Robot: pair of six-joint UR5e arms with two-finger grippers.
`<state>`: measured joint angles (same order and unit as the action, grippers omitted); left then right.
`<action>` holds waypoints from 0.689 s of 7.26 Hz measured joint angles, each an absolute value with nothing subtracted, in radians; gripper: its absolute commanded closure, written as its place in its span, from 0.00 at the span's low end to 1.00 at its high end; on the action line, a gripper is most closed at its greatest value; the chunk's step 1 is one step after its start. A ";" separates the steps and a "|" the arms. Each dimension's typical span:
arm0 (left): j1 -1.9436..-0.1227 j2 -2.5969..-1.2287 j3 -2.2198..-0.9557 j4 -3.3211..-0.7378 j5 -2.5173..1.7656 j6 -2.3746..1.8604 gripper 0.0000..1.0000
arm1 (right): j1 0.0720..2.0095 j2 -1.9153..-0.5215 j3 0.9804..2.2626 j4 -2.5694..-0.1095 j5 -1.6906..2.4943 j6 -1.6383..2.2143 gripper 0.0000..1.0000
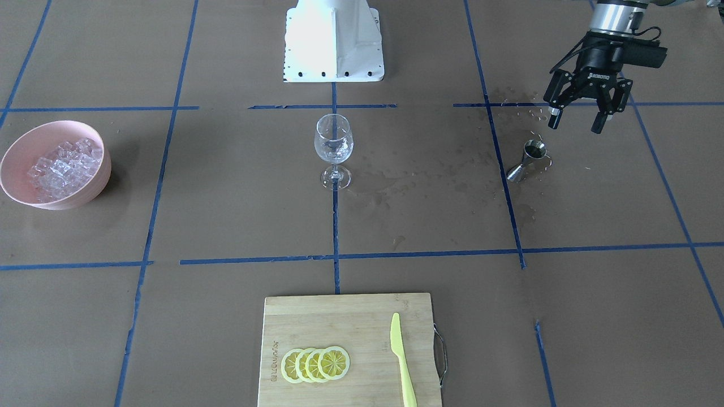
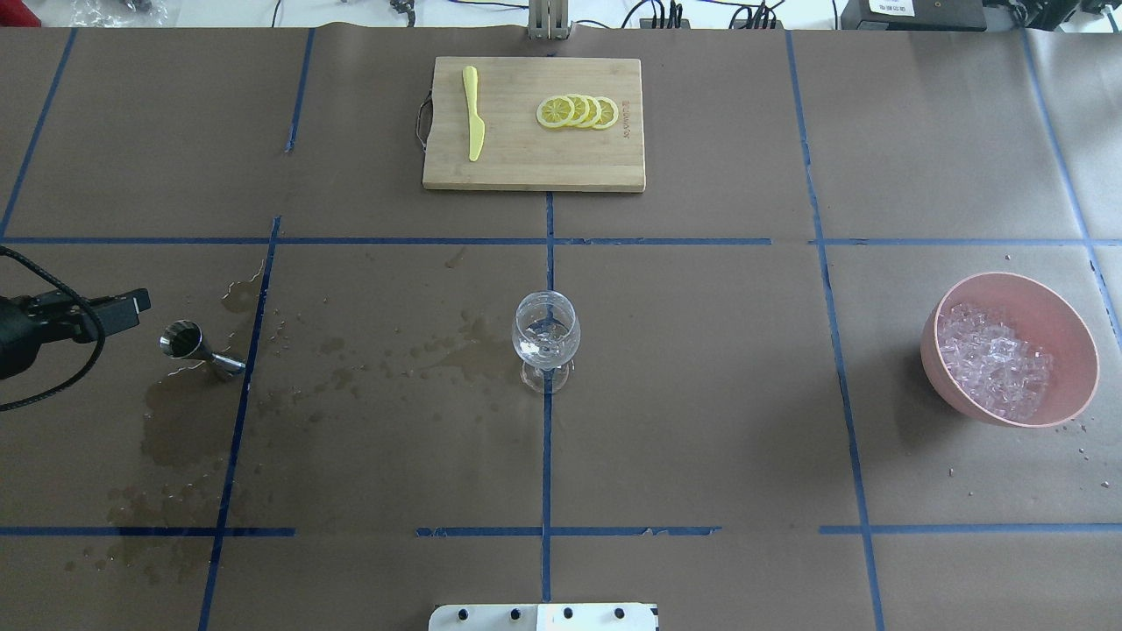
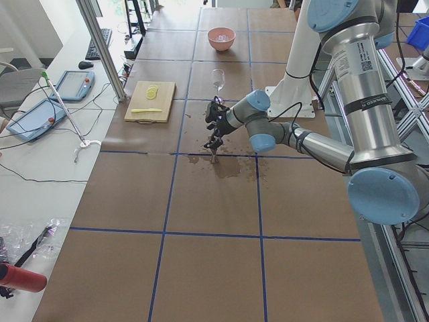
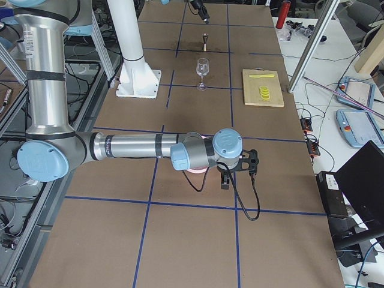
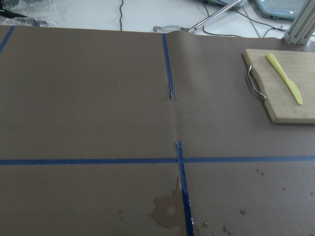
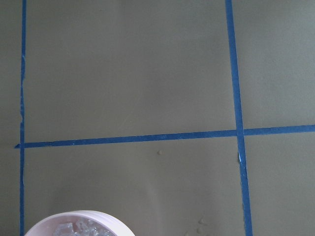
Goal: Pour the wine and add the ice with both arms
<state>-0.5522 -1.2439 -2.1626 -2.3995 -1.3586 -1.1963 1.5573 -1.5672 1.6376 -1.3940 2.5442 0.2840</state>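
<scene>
A clear wine glass (image 1: pixel 334 148) stands upright at the table's middle, also in the overhead view (image 2: pixel 545 337). Glints low in its cup may be the wine; I cannot tell. A small steel jigger (image 1: pixel 529 161) stands on wet paper. My left gripper (image 1: pixel 578 122) is open and empty, raised above and behind the jigger. The ice (image 1: pixel 61 167) fills a pink bowl (image 1: pixel 97 182). My right gripper (image 4: pixel 238 176) hangs by the bowl in the exterior right view; it is open. The right wrist view shows the bowl's rim (image 6: pixel 78 215).
A wooden cutting board (image 1: pixel 339 316) on the operators' side holds lemon slices (image 1: pixel 315 364) and a yellow knife (image 1: pixel 403 362). Wet stains (image 2: pixel 184 429) spread around the jigger and towards the glass. The white pedestal base (image 1: pixel 334 39) stands behind the glass.
</scene>
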 measured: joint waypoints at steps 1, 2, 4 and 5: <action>-0.479 -1.245 -2.158 -2.396 -1.273 -1.238 0.01 | 1.555 -1.567 1.643 -1.394 2.545 0.295 0.00; -0.418 -1.249 -2.143 -2.392 -1.183 -1.264 0.01 | 1.555 -1.566 1.645 -1.394 2.545 0.298 0.00; -0.315 -1.274 -2.062 -2.384 -0.986 -1.319 0.01 | 1.554 -1.565 1.647 -1.394 2.545 0.299 0.00; -0.277 -1.291 -2.022 -2.381 -0.911 -1.346 0.01 | 1.554 -1.565 1.647 -1.394 2.544 0.299 0.00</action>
